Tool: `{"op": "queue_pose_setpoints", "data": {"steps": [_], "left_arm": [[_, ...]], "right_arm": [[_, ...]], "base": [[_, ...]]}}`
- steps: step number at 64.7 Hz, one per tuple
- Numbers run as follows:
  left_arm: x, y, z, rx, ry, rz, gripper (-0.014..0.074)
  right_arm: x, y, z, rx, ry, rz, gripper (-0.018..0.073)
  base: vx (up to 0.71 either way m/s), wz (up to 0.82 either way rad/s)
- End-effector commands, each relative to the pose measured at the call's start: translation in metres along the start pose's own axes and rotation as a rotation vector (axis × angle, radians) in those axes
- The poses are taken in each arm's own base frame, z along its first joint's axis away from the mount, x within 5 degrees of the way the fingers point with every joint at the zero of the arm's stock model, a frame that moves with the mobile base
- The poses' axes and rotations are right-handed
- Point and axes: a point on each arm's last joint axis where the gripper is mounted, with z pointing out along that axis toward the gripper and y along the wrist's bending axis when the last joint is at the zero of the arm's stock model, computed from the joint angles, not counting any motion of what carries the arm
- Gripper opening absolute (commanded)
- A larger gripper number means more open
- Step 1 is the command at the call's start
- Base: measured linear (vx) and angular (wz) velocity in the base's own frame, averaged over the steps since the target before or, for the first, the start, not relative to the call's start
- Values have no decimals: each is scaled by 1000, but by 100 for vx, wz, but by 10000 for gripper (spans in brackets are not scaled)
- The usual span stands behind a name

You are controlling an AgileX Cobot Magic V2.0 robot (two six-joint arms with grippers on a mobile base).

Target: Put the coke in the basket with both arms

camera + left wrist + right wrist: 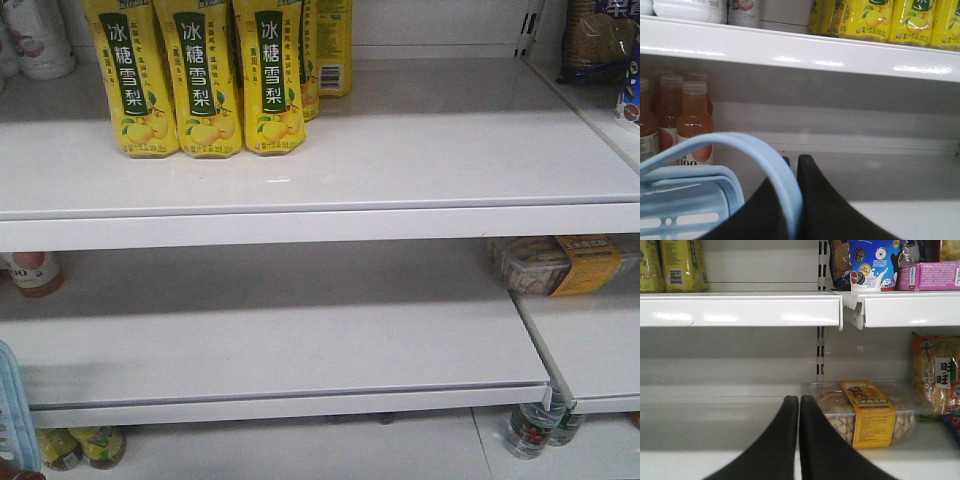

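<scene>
No coke shows in any view. The pale blue basket (685, 202) fills the lower left of the left wrist view, and only its edge (12, 400) appears at the bottom left of the front view. One hoop handle (740, 142) arches up and runs down between the black jaws of my left gripper (795, 162), which is shut on it. In the right wrist view my right gripper (799, 400) is shut with nothing in it, in front of the lower white shelf. Neither arm appears in the front view.
Yellow pear-drink bottles (200, 80) stand on the upper shelf (300, 225). Orange tea bottles (692, 115) stand behind the basket. A clear biscuit box with a yellow label (865, 412) lies just right of my right gripper. Small bottles (530, 425) stand below the bottom shelf.
</scene>
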Motion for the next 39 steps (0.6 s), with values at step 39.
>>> {"op": "queue_pose_setpoints", "data": {"steps": [39], "left_arm": [[-14, -1, -3, 8, -173, 64, -6]], "right_arm": [[-6, -3, -2, 48, -100, 57, -6]], "base": [[0, 0]]}}
